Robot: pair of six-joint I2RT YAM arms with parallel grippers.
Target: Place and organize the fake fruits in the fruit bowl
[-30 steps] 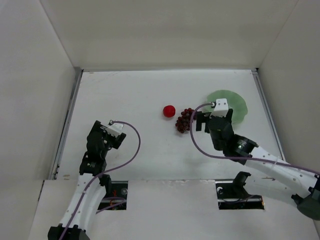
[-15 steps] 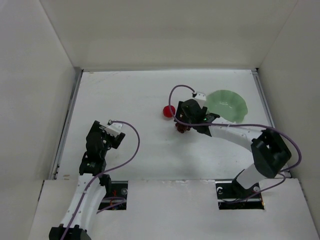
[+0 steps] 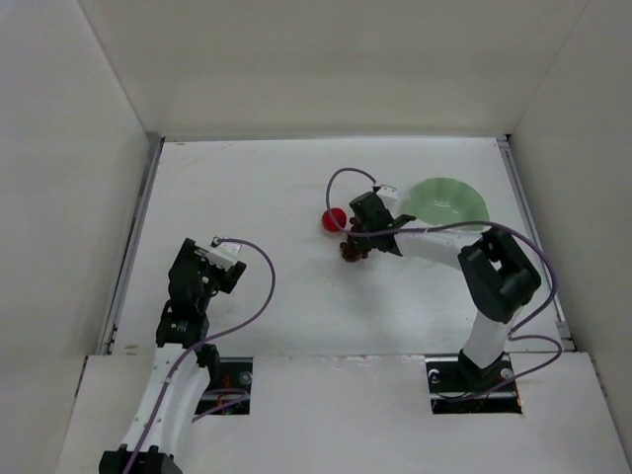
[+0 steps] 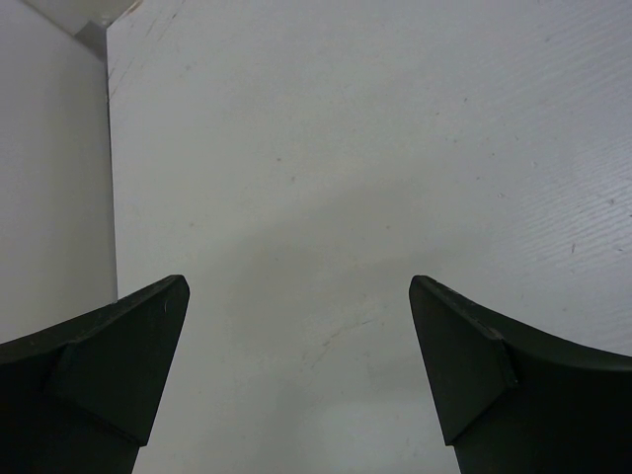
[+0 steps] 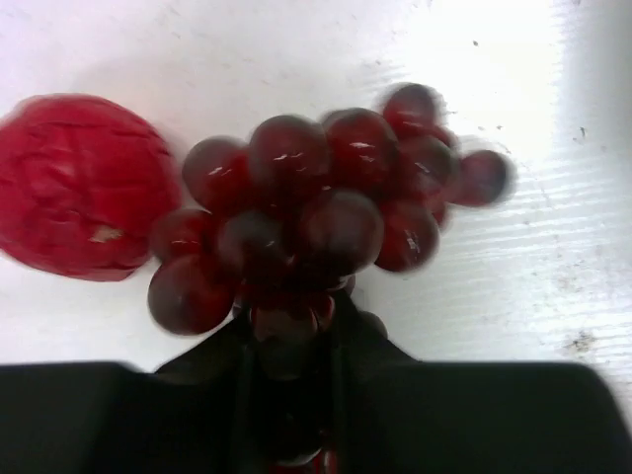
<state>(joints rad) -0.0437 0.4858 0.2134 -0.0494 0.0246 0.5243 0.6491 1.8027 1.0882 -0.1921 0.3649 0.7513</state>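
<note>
Glossy round grapes (image 5: 316, 207) — creased red fruit (image 5: 84, 188) beside.

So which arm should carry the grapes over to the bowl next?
Right. The right gripper is shut on the grapes, with the fruit bowl close beside it; the left gripper hangs open over the table, far off.

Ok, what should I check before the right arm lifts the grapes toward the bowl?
1. Right gripper shut on grapes: ok.
2. Grip firm: cannot tell, it pinches only the near end of the grapes.
3. Red fruit clear of the grapes: not ok, it lies right beside them.
4. Fruit bowl free: ok, nothing seen inside.
5. Left gripper out of the way: ok, open, parked far left.
</note>
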